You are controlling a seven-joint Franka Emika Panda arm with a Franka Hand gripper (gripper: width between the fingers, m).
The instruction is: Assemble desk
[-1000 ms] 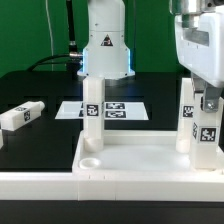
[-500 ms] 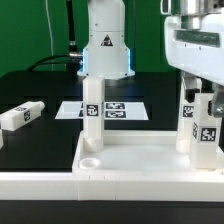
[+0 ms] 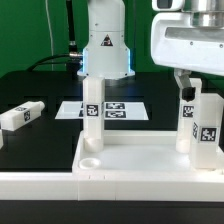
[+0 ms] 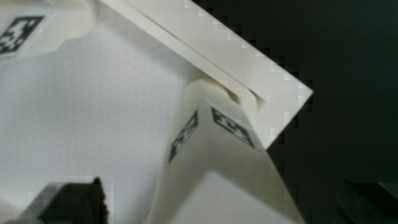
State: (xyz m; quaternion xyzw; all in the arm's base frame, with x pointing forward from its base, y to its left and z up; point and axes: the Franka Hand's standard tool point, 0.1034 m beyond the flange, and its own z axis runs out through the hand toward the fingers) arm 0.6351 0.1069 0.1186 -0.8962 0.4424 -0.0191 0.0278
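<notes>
Four legs counted. Three stand upright at corners of the desk top [image 3: 140,160]: far-left leg [image 3: 92,112], far-right leg [image 3: 186,125], near-right leg [image 3: 208,132]. The fourth leg [image 3: 22,115] lies on the black table [image 3: 40,140] at the exterior view's left, well apart from the top. The gripper [image 3: 195,88] straddles the top of the near-right leg, jaws spread wide, gripping nothing. The marker board [image 3: 118,110] lies beyond the top.

Loose leg [image 3: 22,115] lies exterior view's left of top [image 3: 135,152].

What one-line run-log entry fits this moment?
fingers: open at near upright leg | desk top: three legs upright | fourth leg: lying on table
</notes>
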